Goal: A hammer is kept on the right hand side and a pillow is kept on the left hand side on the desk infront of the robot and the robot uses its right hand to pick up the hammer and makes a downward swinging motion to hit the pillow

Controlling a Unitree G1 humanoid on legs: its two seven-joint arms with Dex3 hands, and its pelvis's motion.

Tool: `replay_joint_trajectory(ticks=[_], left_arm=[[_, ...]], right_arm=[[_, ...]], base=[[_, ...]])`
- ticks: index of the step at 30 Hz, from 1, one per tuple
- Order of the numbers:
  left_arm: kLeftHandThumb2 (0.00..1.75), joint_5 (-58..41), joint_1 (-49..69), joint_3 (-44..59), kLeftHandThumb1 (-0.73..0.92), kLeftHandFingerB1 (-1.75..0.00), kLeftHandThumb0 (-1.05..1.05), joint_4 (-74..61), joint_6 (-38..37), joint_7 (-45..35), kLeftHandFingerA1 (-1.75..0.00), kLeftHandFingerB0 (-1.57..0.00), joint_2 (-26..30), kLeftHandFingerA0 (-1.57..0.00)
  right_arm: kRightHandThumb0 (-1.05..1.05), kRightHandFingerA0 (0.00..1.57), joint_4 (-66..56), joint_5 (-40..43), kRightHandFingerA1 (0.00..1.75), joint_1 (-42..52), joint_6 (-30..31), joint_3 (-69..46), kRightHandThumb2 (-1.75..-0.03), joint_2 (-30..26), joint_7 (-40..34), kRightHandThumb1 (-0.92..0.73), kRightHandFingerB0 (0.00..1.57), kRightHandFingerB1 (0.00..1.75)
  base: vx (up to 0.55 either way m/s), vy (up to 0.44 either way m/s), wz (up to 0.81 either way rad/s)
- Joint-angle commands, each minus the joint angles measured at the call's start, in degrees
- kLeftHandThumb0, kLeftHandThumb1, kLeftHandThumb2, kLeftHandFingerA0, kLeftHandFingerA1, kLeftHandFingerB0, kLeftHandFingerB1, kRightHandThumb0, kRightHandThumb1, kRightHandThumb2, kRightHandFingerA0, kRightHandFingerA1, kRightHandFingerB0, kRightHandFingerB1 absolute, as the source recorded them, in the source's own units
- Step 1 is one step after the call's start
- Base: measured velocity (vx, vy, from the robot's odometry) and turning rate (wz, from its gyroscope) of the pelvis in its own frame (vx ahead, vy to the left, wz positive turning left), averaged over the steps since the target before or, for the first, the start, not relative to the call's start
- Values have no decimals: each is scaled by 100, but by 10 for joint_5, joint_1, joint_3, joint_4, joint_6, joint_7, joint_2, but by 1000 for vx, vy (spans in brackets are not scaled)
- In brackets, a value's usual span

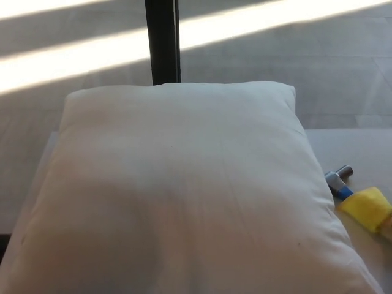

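Note:
A large white pillow [184, 190] fills most of the head view, lying flat on the pale desk [361, 150]. The hammer [358, 199] lies on the desk just off the pillow's right edge: a metal head at the top left, a blue neck and a yellow grip running off toward the lower right. Its far end is cut off by the picture's edge. Neither of my hands shows in the view.
A black vertical post [162, 41] stands behind the pillow's far edge. Beyond the desk lies a grey floor [306, 55] crossed by bright bands of sunlight. Bare desk surface shows to the right of the pillow.

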Motion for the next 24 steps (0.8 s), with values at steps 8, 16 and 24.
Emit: replay_joint_trajectory(ticks=[8,16,24], left_arm=[[60,-12,12,3,68,-56,-56,3,-12,-1,-66,-71,1,-66],[61,-8,13,-4,71,-52,-55,2,-14,0,-62,-66,0,-62],[60,-15,11,3,68,-57,-57,8,-16,-1,-65,-78,-4,-70]], right_arm=[[-76,5,41,-110,42,-4,1,91,-94,48,-32,-60,20,44],[-81,4,41,-173,41,3,3,151,-96,46,-41,-61,17,44],[-33,6,91,-222,55,-10,100,207,-97,54,7,-44,0,48]], base=[[0,0,0],[0,0,0],[0,0,0]])
